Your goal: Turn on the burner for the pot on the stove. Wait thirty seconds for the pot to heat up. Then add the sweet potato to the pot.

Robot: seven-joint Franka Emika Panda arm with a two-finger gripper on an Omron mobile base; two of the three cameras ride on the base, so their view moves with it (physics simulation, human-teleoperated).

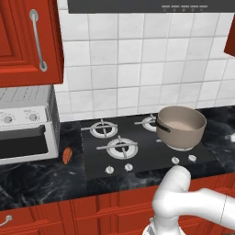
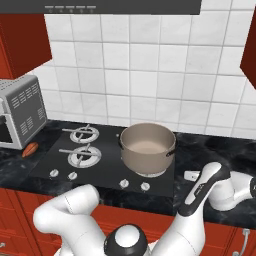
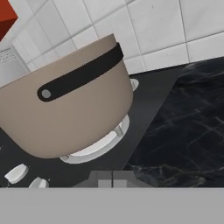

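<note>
Judging from how things lie, little of the task looks finished. Far off to the left of the jaws, the sweet potato [image 1: 67,155] lies on the dark bench [image 1: 36,176] just beside the white toaster oven [image 1: 26,126] and just off the left edge of the stove [image 1: 137,151], so it is not yet in the pot. Between it and the jaws stand the two bare left burners [image 1: 122,148], with no flame that I can make out. The pot [image 2: 147,148] sits on the near right burner, empty with its pale inside showing; the hand view looks at it from low and close, its dark handle [image 3: 81,74] running across its side and the silver burner ring under it. No flame shows there either, so whether the burner is on cannot be told. The row of small silver knobs [image 2: 134,185] runs along the stove's front edge, to the left of the jaws.

Farthest right, the arm folds low in front of the bench, elbow bent near the cabinet fronts, its hand stretched over the bench just right of the stove. The jaws [image 3: 112,179] are pressed together on nothing, pointing back toward the pot's lower side. Left to do: confirming the heat, the wait, then fetching the tuber across the whole stove.
</note>
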